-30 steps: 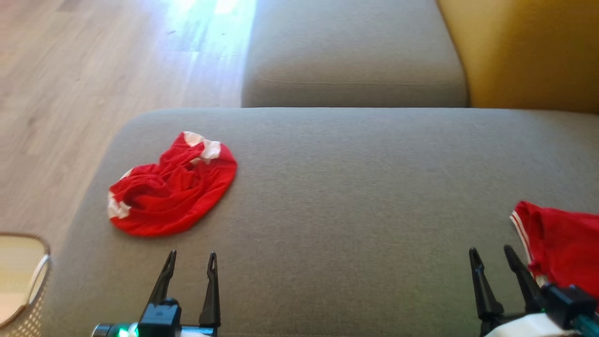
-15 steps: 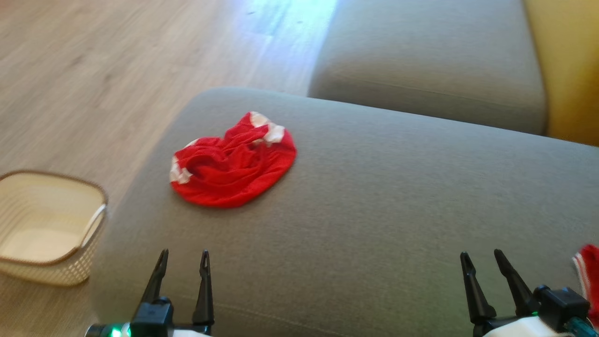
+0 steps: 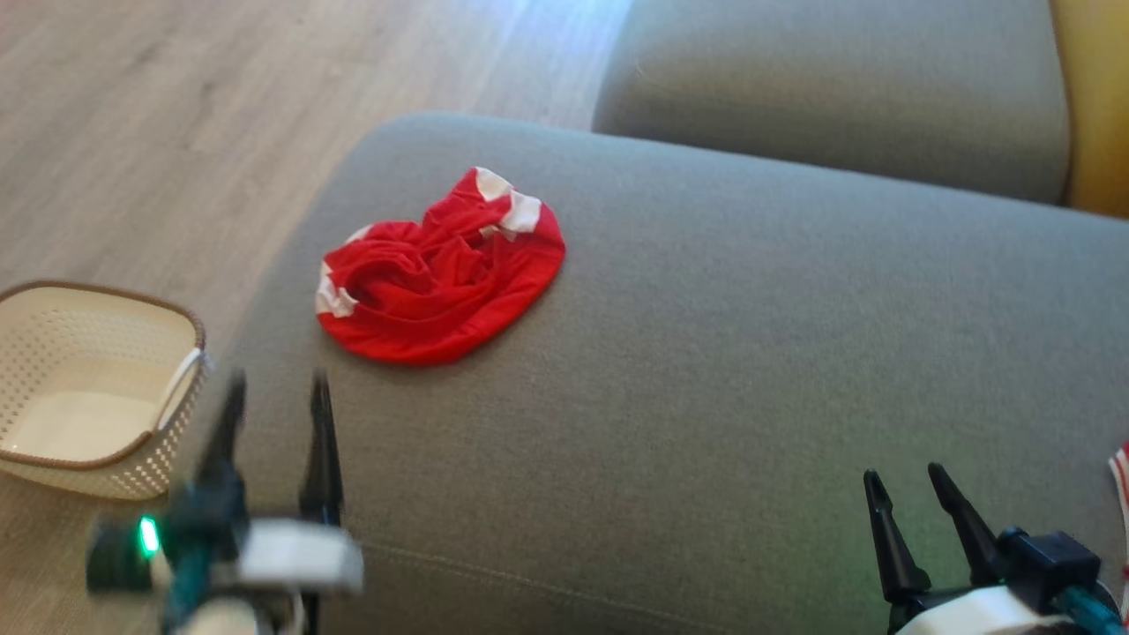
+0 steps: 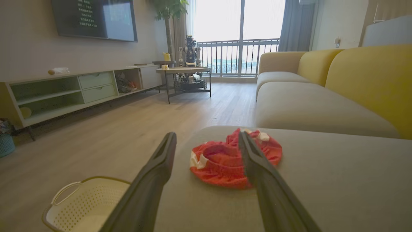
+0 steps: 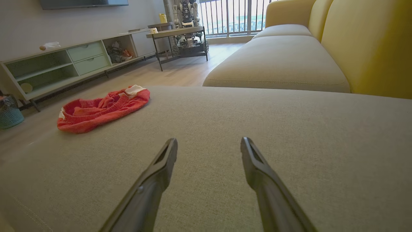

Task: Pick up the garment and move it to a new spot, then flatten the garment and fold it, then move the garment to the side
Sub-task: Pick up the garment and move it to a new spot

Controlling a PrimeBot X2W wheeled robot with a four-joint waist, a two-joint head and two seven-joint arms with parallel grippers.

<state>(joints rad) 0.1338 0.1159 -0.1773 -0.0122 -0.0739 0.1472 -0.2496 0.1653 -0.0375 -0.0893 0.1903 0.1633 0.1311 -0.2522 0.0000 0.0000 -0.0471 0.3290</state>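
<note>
Left pincer [image 3: 278, 381] has lifted and pushed forward toward the garment [image 3: 441, 273]. That lies crumpled on the sofa [image 3: 750, 353], just ahead of the pincer and to its right, near the cushion's left edge. Its long axis runs diagonally, from near-left to far-right. Both pincers stand moderately parted, gripping nothing. The right pincer [image 3: 903, 474] is well apart from the garment.

This is a home living room. A grey-and-yellow sofa [image 4: 322, 106] stands on a wood floor [image 4: 128, 135]. Opposite the sofa, a wall television [image 4: 93, 17] hangs above a low shelf unit [image 4: 74, 90]. Past the sofa's far end are glass balcony doors [image 4: 225, 32], a tall plant [image 4: 169, 16] and a small table [image 4: 183, 70].
</note>
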